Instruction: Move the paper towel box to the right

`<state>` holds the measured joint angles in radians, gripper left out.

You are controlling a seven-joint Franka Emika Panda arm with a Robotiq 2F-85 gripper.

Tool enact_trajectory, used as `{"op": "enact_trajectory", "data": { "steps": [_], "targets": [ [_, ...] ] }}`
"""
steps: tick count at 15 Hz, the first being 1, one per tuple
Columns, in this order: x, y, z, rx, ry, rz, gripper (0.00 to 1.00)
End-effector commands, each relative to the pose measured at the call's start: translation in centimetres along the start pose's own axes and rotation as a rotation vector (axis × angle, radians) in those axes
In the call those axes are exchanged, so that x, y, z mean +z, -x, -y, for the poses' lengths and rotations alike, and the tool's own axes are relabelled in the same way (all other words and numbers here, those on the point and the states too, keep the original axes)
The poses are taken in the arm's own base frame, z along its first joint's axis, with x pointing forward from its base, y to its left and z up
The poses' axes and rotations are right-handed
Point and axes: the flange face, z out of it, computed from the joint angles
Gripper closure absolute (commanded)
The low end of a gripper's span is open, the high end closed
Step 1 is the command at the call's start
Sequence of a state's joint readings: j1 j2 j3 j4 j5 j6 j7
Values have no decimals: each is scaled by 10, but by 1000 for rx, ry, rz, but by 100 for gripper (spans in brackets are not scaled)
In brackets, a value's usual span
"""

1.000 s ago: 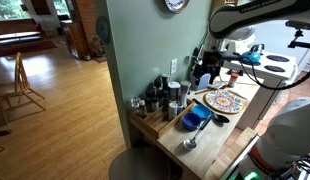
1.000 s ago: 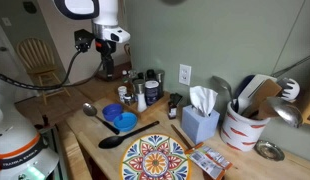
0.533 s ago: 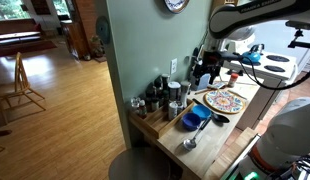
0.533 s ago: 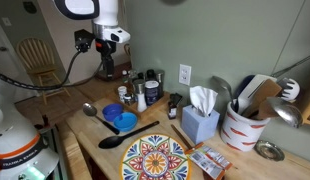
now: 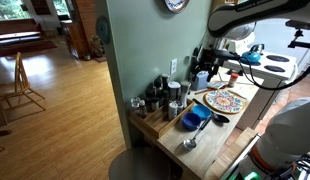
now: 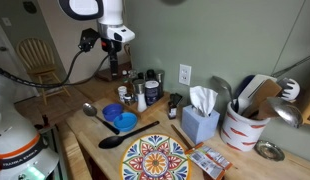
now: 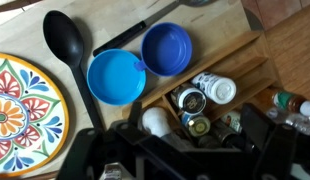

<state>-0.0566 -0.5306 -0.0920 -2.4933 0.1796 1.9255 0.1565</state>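
Note:
The paper towel box [image 6: 200, 126] is a light blue box with a white sheet sticking out of its top. It stands by the wall, between the spice bottles and a white utensil crock [image 6: 241, 126]. My gripper [image 6: 116, 70] hangs above the wooden spice tray [image 6: 141, 93], well away from the box at the other end of the counter. It also shows in an exterior view [image 5: 203, 72]. In the wrist view my gripper [image 7: 175, 150] is open and empty over the spice jars [image 7: 207, 92]. The box is out of the wrist view.
A colourful plate [image 6: 155, 160] [image 7: 20, 100] lies at the counter's front. Two blue bowls [image 6: 120, 118] [image 7: 115, 75] and a black spoon [image 6: 121, 141] [image 7: 67, 45] lie beside it. A metal spoon [image 6: 88, 108] is near the counter's end. A wall outlet [image 6: 184, 74] is behind the box.
My gripper has shifted a little along the counter towards the spice tray. Nothing on the counter has moved.

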Motion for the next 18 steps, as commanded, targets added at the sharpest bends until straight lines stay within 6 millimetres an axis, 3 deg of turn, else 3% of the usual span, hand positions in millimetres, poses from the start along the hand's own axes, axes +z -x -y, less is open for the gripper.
{"op": "enact_trajectory", "data": {
  "steps": [1, 6, 12, 15, 18],
  "targets": [
    [3, -51, -25, 195, -28, -32, 0],
    [15, -104, -79, 460, -8, -89, 0],
    [33, -139, -149, 785, -7, -108, 0],
    [44, -154, -173, 947, -3, -108, 0],
    [50, -171, -184, 1106, 1, -104, 0]
  ]
}}
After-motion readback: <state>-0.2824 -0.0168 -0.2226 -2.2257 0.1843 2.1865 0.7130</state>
